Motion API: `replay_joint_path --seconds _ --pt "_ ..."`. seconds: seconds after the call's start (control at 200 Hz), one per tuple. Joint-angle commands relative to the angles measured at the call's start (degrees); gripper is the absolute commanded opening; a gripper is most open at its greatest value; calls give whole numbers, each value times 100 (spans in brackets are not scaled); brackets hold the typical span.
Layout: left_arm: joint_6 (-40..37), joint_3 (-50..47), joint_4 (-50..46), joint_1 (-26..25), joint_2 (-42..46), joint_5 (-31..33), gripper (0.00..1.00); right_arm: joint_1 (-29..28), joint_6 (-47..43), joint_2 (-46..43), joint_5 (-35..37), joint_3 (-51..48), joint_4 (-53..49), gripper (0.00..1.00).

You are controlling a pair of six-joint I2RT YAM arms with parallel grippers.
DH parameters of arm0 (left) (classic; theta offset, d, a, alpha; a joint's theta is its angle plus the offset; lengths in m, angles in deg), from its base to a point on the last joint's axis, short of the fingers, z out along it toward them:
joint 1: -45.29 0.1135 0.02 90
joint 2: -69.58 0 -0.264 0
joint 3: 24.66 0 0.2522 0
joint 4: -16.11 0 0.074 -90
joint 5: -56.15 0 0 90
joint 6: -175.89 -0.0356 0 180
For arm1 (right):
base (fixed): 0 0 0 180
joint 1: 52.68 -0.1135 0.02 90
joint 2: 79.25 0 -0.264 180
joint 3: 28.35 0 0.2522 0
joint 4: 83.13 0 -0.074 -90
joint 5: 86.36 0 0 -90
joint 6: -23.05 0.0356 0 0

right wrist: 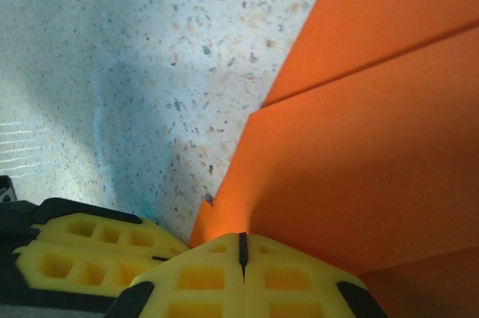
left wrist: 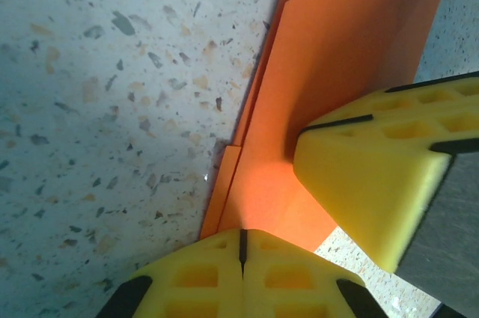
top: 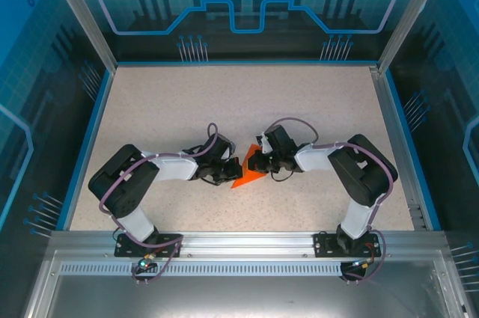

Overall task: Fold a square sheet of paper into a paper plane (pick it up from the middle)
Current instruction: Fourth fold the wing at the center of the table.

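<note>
The square sheet of paper (top: 245, 176), bright orange, lies folded on the speckled table (top: 247, 101) as a layered triangle whose tip points to the near left. My left gripper (top: 234, 171) is shut, and its yellow tips rest on the paper's near-left edge (left wrist: 242, 239). From the other side my right gripper (top: 259, 162) is shut too, its tips down on the paper (right wrist: 242, 243). The folded layers and creases of the paper (left wrist: 352, 49) show close up, also in the right wrist view (right wrist: 374, 146). The two grippers nearly meet over the sheet. The middle of the paper is hidden under them.
A blue-rimmed wall (top: 90, 131) borders the table on the left, back and right. A metal rail (top: 239, 239) carrying both arm bases runs along the near edge. Bare tabletop stretches behind the grippers and to both sides.
</note>
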Motion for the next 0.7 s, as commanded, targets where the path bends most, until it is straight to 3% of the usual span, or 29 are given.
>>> replay_joint_path --seconds 0.0,0.205,0.44,0.695 --pt "-177 -145 -1173 -34 -184 344 0 -27 133 116 46 13 -90 0" --pt "-312 240 -1260 -31 228 61 0 31 98 193 508 54 -947 0" --pt "-73 564 -1405 -35 795 -221 22 39 192 270 679 74 -1299 0" --pt "442 220 -839 -87 683 -803 27 39 323 502 561 155 -1308 0"
